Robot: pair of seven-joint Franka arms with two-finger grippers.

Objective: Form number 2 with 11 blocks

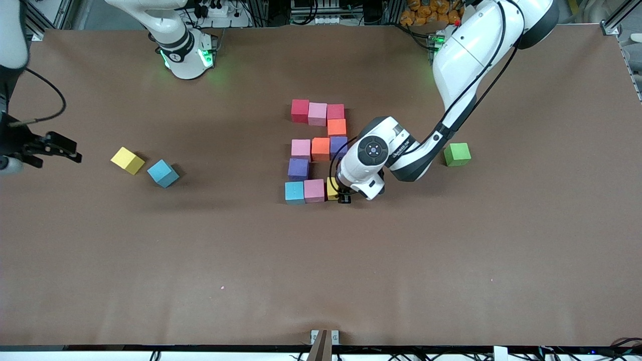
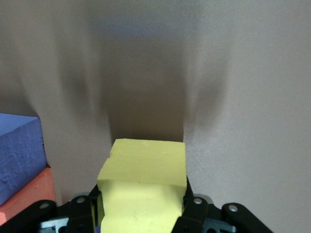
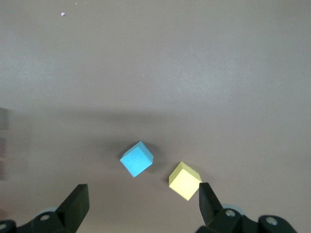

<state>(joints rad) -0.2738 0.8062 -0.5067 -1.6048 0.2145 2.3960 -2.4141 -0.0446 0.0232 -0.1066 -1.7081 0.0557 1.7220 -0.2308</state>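
Blocks lie in a figure at the table's middle: red [image 1: 300,111], pink [image 1: 317,114] and red [image 1: 335,111] in the row farthest from the front camera. Then come orange [image 1: 336,127], a row of pink [image 1: 301,149], orange [image 1: 320,149] and purple [image 1: 338,146], then purple [image 1: 298,169]. The nearest row has light blue [image 1: 295,192] and pink [image 1: 314,190]. My left gripper [image 1: 343,196] is shut on a yellow block [image 1: 332,188] [image 2: 143,189] beside that pink one, low at the table. My right gripper [image 1: 62,149] [image 3: 141,206] is moving, open, above the right arm's end.
A loose yellow cube [image 1: 127,160] [image 3: 184,180] and a blue cube [image 1: 162,173] [image 3: 136,158] lie toward the right arm's end. A green cube [image 1: 457,154] sits toward the left arm's end, beside the left forearm. The purple [image 2: 17,150] and orange [image 2: 26,196] blocks show in the left wrist view.
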